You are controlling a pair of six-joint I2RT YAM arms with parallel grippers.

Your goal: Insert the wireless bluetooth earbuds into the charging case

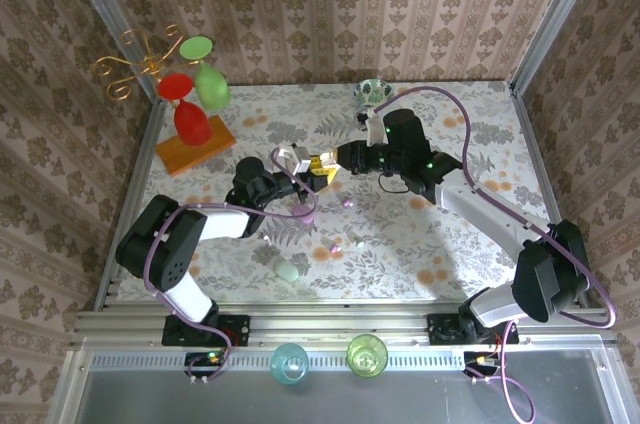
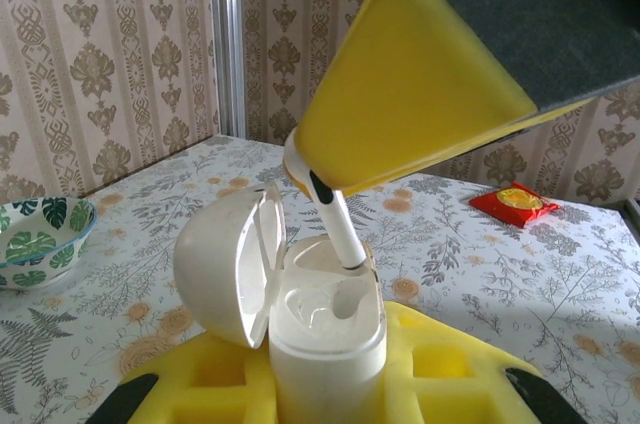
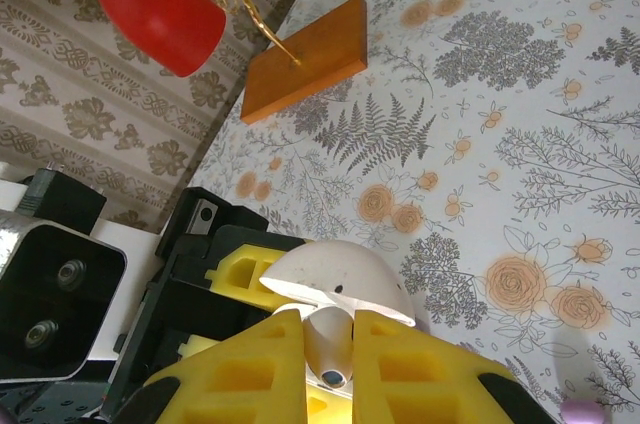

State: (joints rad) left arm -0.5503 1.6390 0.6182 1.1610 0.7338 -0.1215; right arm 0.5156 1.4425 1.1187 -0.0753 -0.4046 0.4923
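Charging case (image 2: 325,324): white, upright, lifted off the counter (image 1: 440,254), with its lid (image 2: 220,264) swung open to one side.
Left pincer (image 2: 325,379): clamped on the charging case's lower body, a yellow pad on each side.
Right pincer (image 3: 328,339): just above the charging case, its yellow pads pressed together on an earbud.
Earbud (image 2: 343,229): white, stem pointing down, its tip at the rim of one well in the charging case's body; the other well looks bare.
Loose earbuds (image 1: 348,202): four small buds, two of them purple, on the counter, on the arm-base side of the charging case.
Pale green case (image 1: 287,270): on the counter, closer to the arm bases than the charging case.
Bowl (image 2: 40,234): well beyond the charging case, on its lid side.
Red packet (image 2: 515,204): beyond the charging case, opposite the lid.
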